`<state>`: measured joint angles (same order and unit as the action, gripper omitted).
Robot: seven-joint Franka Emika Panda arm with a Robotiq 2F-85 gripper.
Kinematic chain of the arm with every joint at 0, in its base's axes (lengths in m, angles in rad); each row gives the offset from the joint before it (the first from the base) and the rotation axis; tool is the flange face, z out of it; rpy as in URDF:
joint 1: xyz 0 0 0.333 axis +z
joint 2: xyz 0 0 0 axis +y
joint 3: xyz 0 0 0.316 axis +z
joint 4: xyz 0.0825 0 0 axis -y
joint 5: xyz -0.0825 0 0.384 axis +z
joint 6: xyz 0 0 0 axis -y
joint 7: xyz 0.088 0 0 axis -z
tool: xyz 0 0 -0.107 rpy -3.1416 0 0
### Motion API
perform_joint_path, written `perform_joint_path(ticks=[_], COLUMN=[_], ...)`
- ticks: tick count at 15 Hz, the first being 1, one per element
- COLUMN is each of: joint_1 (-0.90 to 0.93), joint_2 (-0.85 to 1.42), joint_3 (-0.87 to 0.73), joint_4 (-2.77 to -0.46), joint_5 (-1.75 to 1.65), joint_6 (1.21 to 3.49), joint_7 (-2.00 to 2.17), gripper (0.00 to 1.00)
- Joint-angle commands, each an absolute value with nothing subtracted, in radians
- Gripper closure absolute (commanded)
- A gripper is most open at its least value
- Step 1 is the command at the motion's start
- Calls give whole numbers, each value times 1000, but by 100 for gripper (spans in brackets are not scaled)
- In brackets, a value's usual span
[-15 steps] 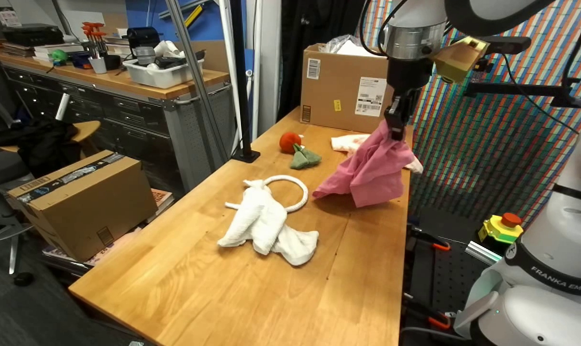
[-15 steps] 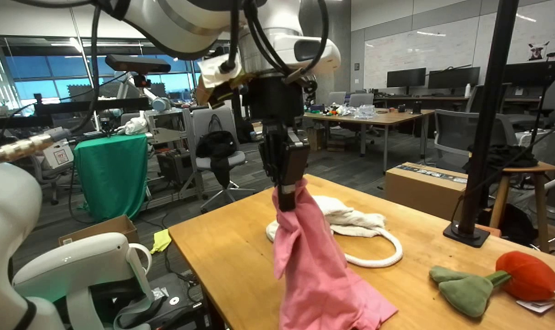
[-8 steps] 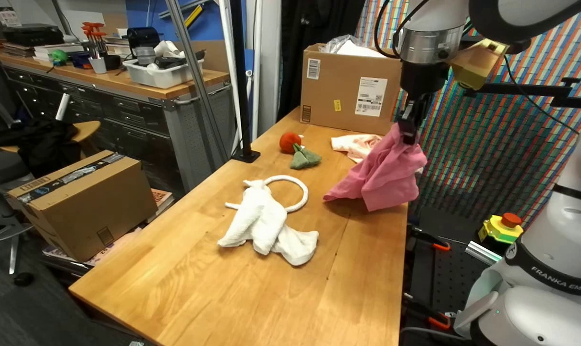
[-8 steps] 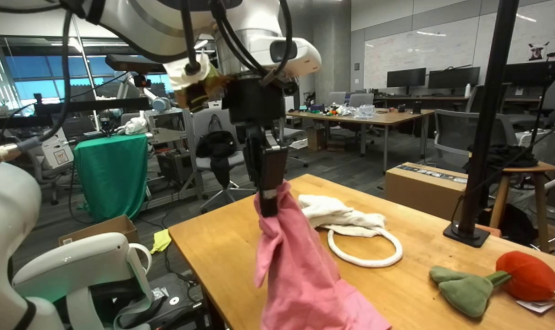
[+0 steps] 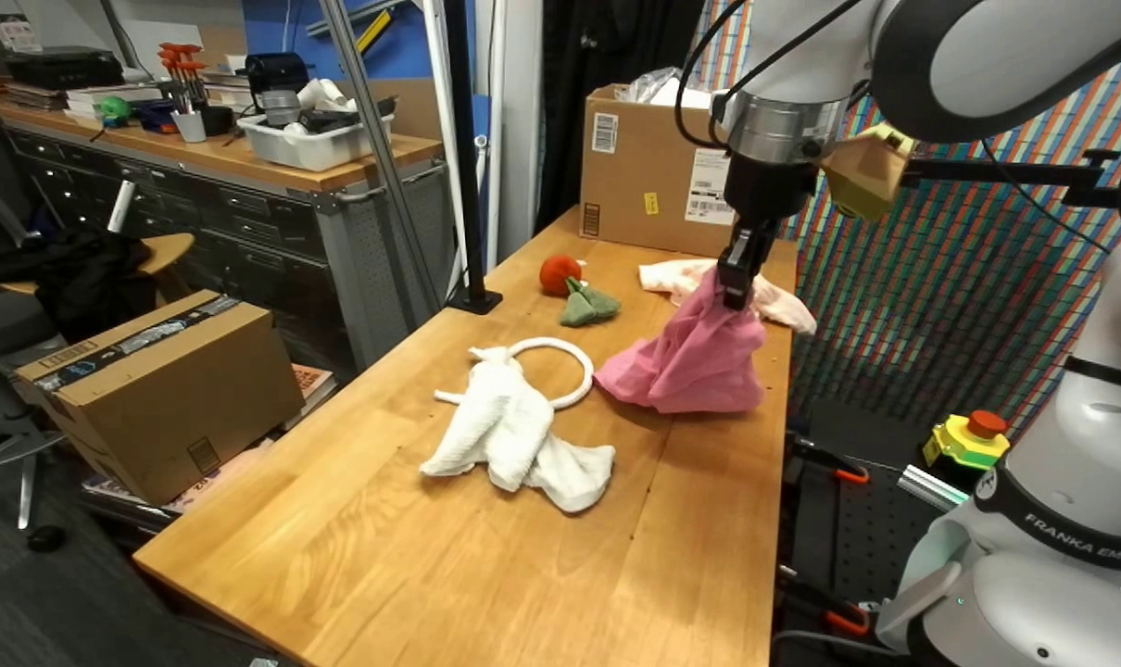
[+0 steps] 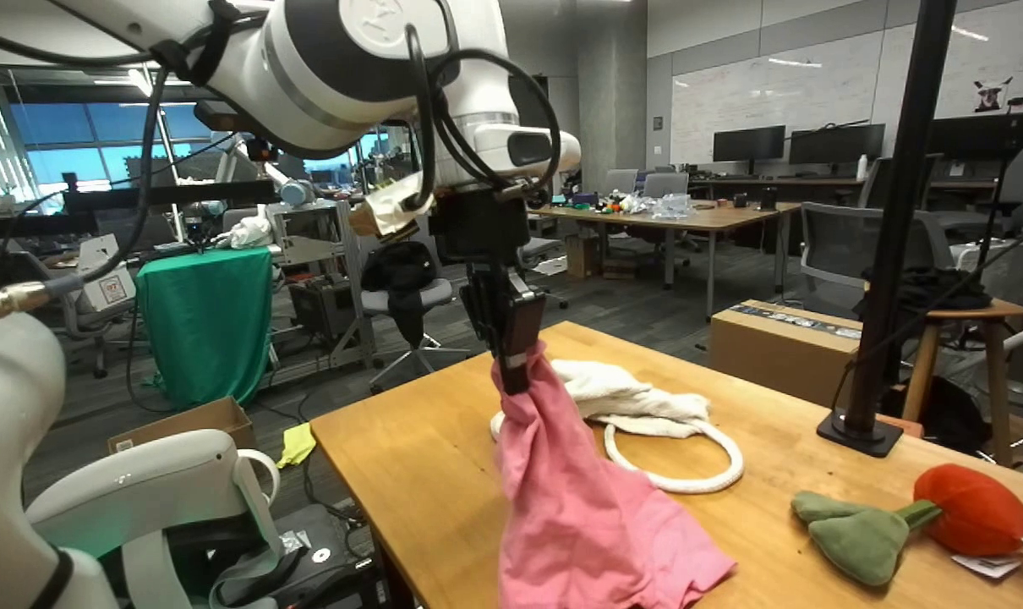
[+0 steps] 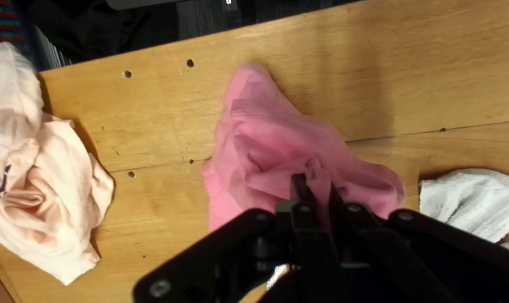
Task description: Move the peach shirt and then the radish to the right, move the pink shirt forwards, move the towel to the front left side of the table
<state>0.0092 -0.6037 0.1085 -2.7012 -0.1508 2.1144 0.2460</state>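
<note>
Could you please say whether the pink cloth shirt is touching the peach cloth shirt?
Apart: the wrist view shows wooden tabletop between the pink cloth shirt and the peach cloth shirt.

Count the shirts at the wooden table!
2: crumpled pink fabric shirt, held by the black end effector; crumpled peach fabric shirt, near the white-labelled brown cardboard box. Any underneath would be hidden.

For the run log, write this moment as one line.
hand: closed on draping pink shirt | plush radish, white towel: on table | peach shirt: on table, one end past edge
</note>
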Motion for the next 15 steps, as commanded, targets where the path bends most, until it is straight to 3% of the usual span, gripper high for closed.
perform_joint_path(ticks=[1,7,8,9,15], joint_1=[22,17,14,13,-1], joint_2=[-538,-463,-454,-446,-407], joint_3=[107,98,97,95,87], joint_4=[-2679,-2650,-2642,-2632,-2572], joint_5=[-128,-133,-136,-141,-160], joint_6=[2177,2201,2197,2192,2168], joint_7=[221,198,199,192,177], gripper=[96,97,76,66,21])
